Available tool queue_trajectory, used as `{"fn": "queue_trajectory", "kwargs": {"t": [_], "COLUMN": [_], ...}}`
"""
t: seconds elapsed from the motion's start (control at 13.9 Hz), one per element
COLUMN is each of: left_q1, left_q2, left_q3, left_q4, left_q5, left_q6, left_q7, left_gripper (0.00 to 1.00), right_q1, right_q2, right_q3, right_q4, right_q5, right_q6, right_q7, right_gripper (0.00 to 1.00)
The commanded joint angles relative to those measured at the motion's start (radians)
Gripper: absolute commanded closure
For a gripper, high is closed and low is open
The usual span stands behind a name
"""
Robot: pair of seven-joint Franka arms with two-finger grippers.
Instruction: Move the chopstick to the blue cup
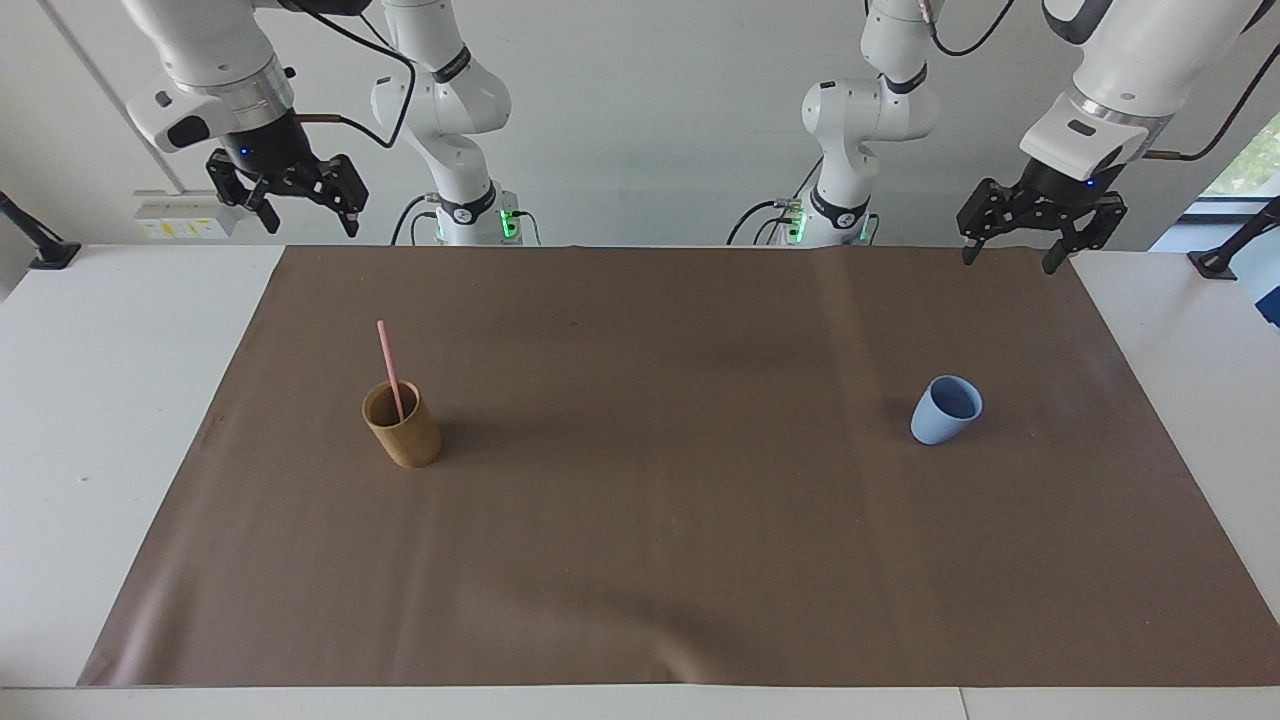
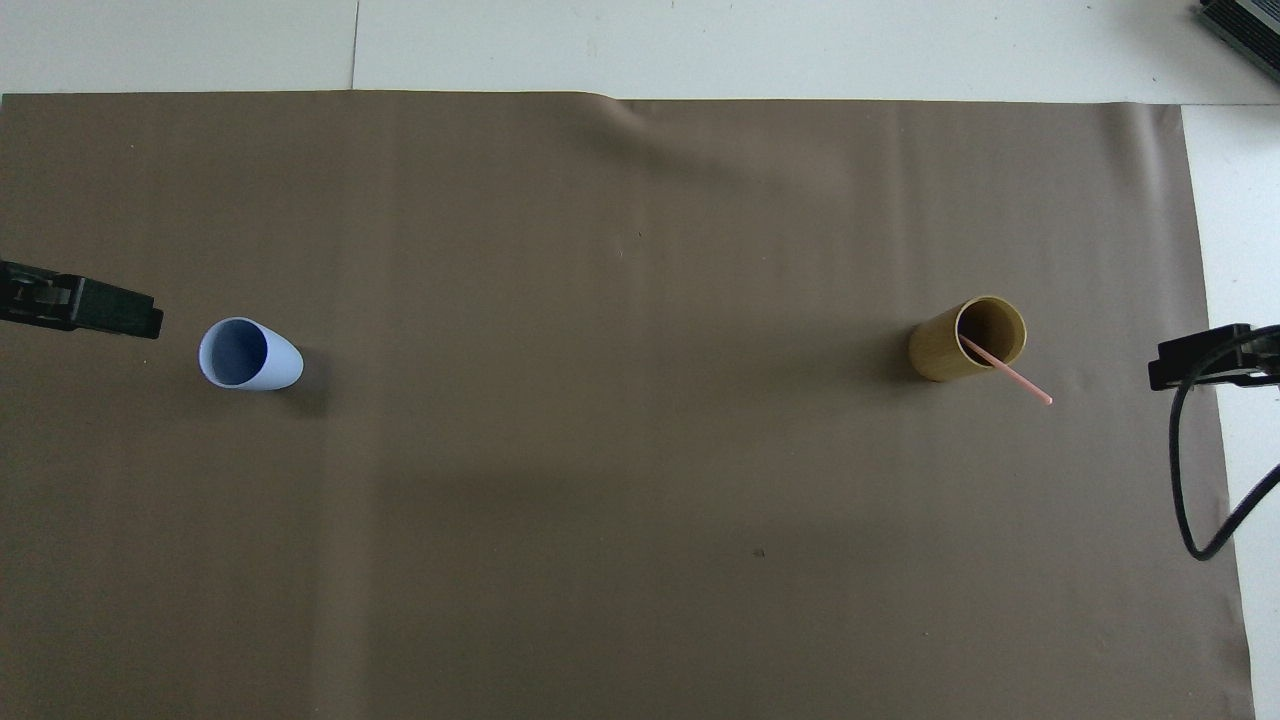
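Clearly the chopstick (image 1: 389,368) leans in the tan cup (image 1: 402,424) below the open right pincer (image 1: 290,205), with the open left pincer (image 1: 1040,235) waiting over the blue cup's (image 1: 945,410) end of the worktop.

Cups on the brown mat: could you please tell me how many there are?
2. The tan cup stands toward the right arm's end of the table, with the chopstick leaning in it. The blue cup stands empty toward the left arm's end. Nothing seems hidden.

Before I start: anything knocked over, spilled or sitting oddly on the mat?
Nothing stands out. The chopstick leans in the upright brown cup; the blue cup stands empty. Both grippers hang open, holding nothing.
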Motion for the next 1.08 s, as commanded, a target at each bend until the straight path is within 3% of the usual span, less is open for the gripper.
{"fn": "queue_trajectory", "kwargs": {"t": [0.0, 1.01], "left_q1": [0.009, 0.011], "left_q2": [0.001, 0.0], "left_q3": [-0.007, -0.007], "left_q4": [0.013, 0.013], "left_q5": [0.016, 0.016], "left_q6": [-0.022, -0.028], "left_q7": [-0.01, -0.01], "left_gripper": [0.0, 0.0], "right_q1": [0.003, 0.003], "right_q2": [-0.011, -0.015], "right_q3": [0.004, 0.006], "right_q4": [-0.013, -0.02], "right_q5": [-0.004, 0.002], "right_q6": [-0.002, 0.003], "right_q7": [0.027, 0.018], "right_gripper": [0.0, 0.0]}}
